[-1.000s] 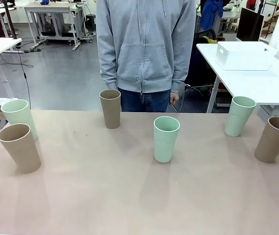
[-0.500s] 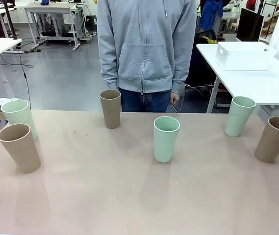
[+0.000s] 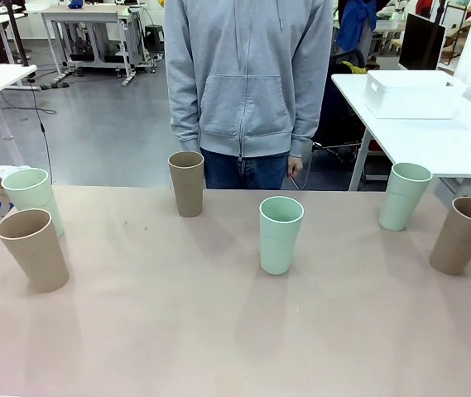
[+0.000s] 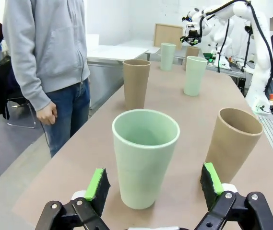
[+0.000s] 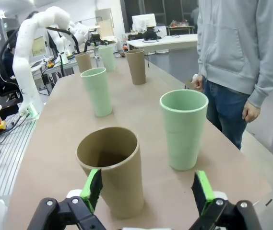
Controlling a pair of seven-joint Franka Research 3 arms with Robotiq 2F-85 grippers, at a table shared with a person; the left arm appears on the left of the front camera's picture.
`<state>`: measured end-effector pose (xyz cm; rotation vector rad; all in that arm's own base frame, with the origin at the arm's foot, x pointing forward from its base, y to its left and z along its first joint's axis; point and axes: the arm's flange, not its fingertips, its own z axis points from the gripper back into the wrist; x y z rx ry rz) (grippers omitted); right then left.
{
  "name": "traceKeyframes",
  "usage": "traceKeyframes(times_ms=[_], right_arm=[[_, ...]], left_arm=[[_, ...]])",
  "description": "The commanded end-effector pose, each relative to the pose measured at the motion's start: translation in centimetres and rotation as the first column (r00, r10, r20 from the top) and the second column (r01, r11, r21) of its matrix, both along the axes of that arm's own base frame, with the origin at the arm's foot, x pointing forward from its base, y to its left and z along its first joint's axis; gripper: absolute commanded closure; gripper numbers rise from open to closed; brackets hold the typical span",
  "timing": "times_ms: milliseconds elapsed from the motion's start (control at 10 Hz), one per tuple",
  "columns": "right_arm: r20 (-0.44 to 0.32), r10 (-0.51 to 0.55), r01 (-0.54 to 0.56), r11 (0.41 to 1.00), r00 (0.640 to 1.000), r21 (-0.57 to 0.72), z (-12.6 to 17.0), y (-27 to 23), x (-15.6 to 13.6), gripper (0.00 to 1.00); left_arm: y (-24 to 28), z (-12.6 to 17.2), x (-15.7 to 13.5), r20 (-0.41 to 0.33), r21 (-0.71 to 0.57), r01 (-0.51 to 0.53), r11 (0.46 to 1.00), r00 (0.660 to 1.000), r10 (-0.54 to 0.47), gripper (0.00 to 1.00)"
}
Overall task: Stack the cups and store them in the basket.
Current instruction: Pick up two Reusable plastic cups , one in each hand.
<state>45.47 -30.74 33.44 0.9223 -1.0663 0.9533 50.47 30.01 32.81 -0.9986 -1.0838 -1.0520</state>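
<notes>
Six cups stand apart on the tan table [image 3: 218,331]: a mint cup [image 3: 31,194] and a tan cup [image 3: 35,250] at the left, a tan cup [image 3: 187,184] at the back, a mint cup [image 3: 281,234] in the middle, and a mint cup [image 3: 404,196] and a tan cup [image 3: 463,236] at the right. My left gripper [image 4: 154,184] is open just short of the left mint cup [image 4: 145,158], with the tan cup [image 4: 232,143] beside it. My right gripper [image 5: 147,190] is open facing the right tan cup [image 5: 111,167], next to the mint cup [image 5: 183,128]. The white basket [image 3: 413,95] sits on a separate white table [image 3: 467,141] at the back right.
A person in a grey hoodie [image 3: 247,74] stands at the far edge with arms hanging down, one hand [image 3: 294,165] near the table edge. The table's near half is bare. The other arm [image 4: 251,48] shows far off in the left wrist view.
The cups have not moved. A small dark part at the front view's left edge has dropped slightly. The person has shifted a little.
</notes>
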Motion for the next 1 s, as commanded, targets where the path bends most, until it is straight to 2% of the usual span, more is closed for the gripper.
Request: traceKeyframes(times_ms=[0,400,900], right_arm=[[0.111,0.035,-0.041,0.998,0.993,0.046,-2.8,0.2,-1.7,0.00],[0.151,0.058,-0.072,0.994,0.987,0.085,-7.2,3.3,-3.1,0.00],[0.123,0.032,-0.050,0.988,0.992,0.144,-8.4,4.3,-2.5,0.00]], left_arm=[[0.6,-0.9,1.5,0.031,-0.066,0.026,0.997,0.999,-0.024,0.00],[-0.3,-4.4,3.7,0.003,-0.071,0.027,0.997,1.000,-0.026,0.00],[-2.6,-7.4,4.7,-0.006,-0.087,0.065,0.994,0.998,-0.066,0.00]])
